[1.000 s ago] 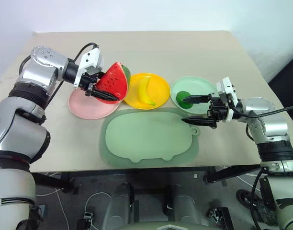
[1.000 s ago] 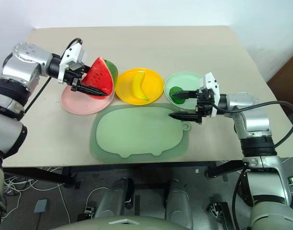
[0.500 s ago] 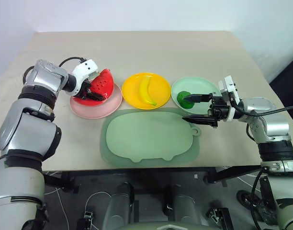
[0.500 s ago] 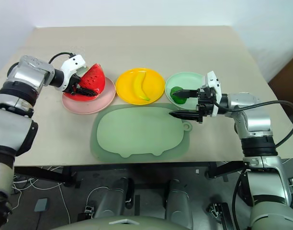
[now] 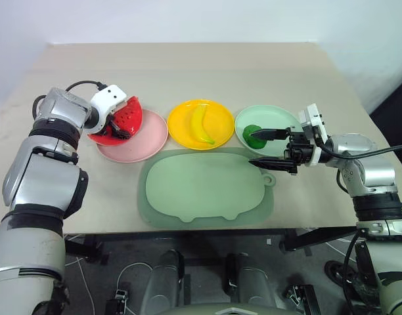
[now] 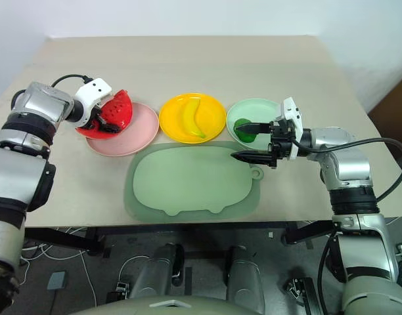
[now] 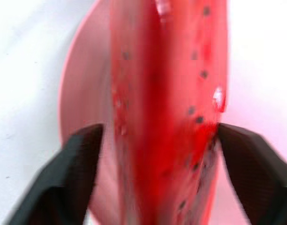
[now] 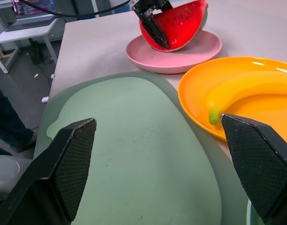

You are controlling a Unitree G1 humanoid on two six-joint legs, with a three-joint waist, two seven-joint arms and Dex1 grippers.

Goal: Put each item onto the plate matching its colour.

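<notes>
Red watermelon wedge (image 5: 120, 120) lies on the pink plate (image 5: 138, 138) between your left gripper (image 5: 112, 126) fingers — spread, one per flat face — so pull straight back; right fingers apart too.

On the table (image 5: 207, 65) we see three plates in a row: the pink plate (image 5: 138, 134), the yellow plate (image 5: 217, 125) and the green plate (image 5: 280, 118). The banana (image 5: 201, 125) lies on the yellow plate, and the green fruit (image 5: 253, 135) sits on the green plate. Our left gripper (image 5: 119, 125) is at the far-left rim of the pink plate, its fingers either side of the watermelon (image 5: 122, 120), which rests there. Our right gripper (image 5: 268, 148) hangs open over the near edge of the green plate, pointing left, one finger above the pig mat (image 5: 204, 190)
</notes>
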